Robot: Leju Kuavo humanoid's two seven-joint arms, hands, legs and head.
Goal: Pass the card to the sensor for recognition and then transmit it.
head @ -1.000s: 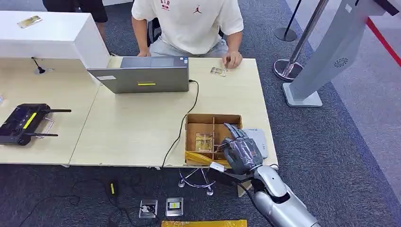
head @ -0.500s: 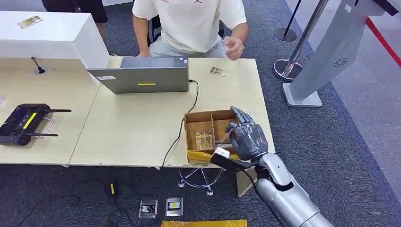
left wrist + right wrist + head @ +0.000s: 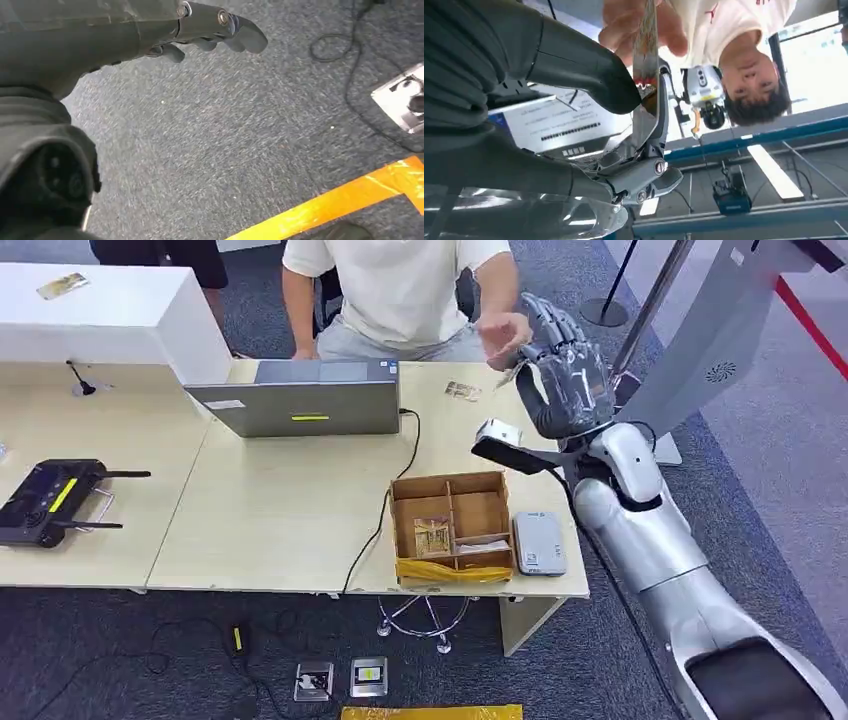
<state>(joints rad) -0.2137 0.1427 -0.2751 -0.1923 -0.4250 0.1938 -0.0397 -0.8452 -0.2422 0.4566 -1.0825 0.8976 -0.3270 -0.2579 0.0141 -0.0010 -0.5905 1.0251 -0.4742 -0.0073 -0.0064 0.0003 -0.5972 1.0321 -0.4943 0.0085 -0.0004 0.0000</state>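
The right hand (image 3: 566, 380) is raised above the worktop (image 3: 280, 510), pinching the card (image 3: 645, 60) between thumb and fingers. The card is thin, seen edge-on, with a printed face. A person's hand (image 3: 505, 338) touches the card's far end. The left hand (image 3: 200, 30) hangs over the carpet, fingers slightly curled, holding nothing. A divided cardboard box (image 3: 452, 528), grey sensor (image 3: 539, 542) and laptop (image 3: 300, 400) stand on the worktop.

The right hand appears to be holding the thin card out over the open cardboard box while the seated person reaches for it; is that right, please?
Not quite: the right hand holds the thin card up above the table, toward the person's hand, not over the open cardboard box. The head view shows this.
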